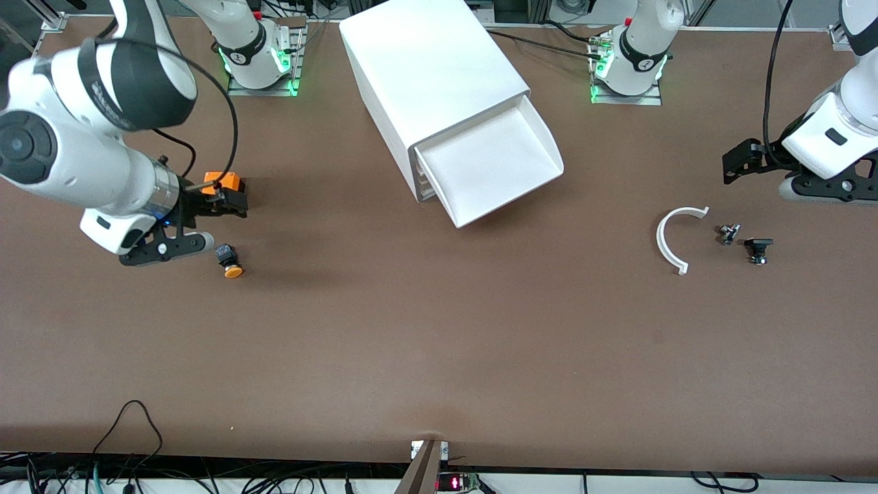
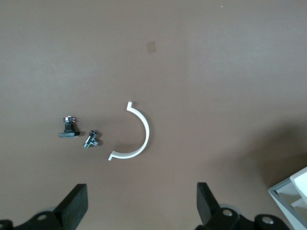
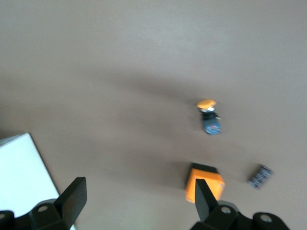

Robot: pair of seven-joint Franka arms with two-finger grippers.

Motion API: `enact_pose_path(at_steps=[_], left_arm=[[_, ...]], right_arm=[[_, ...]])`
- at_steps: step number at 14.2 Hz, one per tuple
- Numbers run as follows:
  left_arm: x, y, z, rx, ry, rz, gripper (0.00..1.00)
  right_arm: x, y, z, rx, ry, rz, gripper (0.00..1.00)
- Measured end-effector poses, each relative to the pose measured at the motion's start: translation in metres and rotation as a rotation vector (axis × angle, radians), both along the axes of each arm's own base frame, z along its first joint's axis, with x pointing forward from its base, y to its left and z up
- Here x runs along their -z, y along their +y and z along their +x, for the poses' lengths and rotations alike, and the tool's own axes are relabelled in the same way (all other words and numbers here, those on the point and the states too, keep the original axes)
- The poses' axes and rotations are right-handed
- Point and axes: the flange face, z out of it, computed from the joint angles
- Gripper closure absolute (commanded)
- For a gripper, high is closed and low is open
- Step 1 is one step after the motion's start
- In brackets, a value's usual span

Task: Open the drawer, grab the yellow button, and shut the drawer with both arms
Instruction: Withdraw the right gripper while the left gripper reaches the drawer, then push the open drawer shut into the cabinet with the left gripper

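Observation:
The top drawer (image 1: 494, 165) of the white cabinet (image 1: 432, 68) stands pulled out, and its tray looks empty. The button (image 1: 232, 263), orange cap on a black body, lies on the table toward the right arm's end; it also shows in the right wrist view (image 3: 209, 117). My right gripper (image 1: 230, 200) is open and empty (image 3: 139, 201), up over the table beside the orange cube (image 1: 223, 182), apart from the button. My left gripper (image 1: 739, 163) is open and empty (image 2: 142, 206) at the left arm's end of the table, and that arm moves slowly.
The orange cube (image 3: 205, 186) and a small flat black block (image 3: 260, 176) lie near the button. A white half ring (image 1: 672, 237), a small metal part (image 1: 728, 233) and a black part (image 1: 758, 248) lie under the left gripper. A cabinet corner (image 2: 292, 191) shows in the left wrist view.

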Motion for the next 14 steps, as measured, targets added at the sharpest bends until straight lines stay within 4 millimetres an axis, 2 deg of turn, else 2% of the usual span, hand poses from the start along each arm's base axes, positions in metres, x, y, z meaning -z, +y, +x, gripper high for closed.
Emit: enact_pose_path(at_steps=[3, 5, 7, 8, 10, 11, 14], left_arm=[[0.021, -0.011, 0.008, -0.011, 0.047, -0.050, 0.00], [0.047, -0.030, 0.017, -0.035, 0.084, -0.075, 0.00], [0.072, -0.071, 0.028, -0.065, 0.080, -0.073, 0.00], [0.086, -0.099, 0.029, -0.087, 0.085, -0.062, 0.00], [0.110, -0.147, 0.030, -0.134, 0.086, -0.043, 0.00], [0.117, -0.160, 0.031, -0.145, 0.080, -0.040, 0.00], [0.130, -0.171, 0.035, -0.174, 0.075, -0.037, 0.00]], right_arm=[[-0.040, -0.004, -0.004, -0.035, -0.076, -0.140, 0.00], [-0.057, -0.017, -0.005, -0.018, -0.113, -0.180, 0.00], [-0.071, -0.048, -0.004, 0.037, -0.135, -0.187, 0.00], [-0.075, -0.070, -0.002, 0.072, -0.142, -0.187, 0.00], [-0.079, -0.101, -0.001, 0.125, -0.143, -0.192, 0.00], [-0.079, -0.112, -0.002, 0.147, -0.139, -0.191, 0.00], [-0.074, -0.148, -0.007, 0.236, -0.089, -0.116, 0.00]])
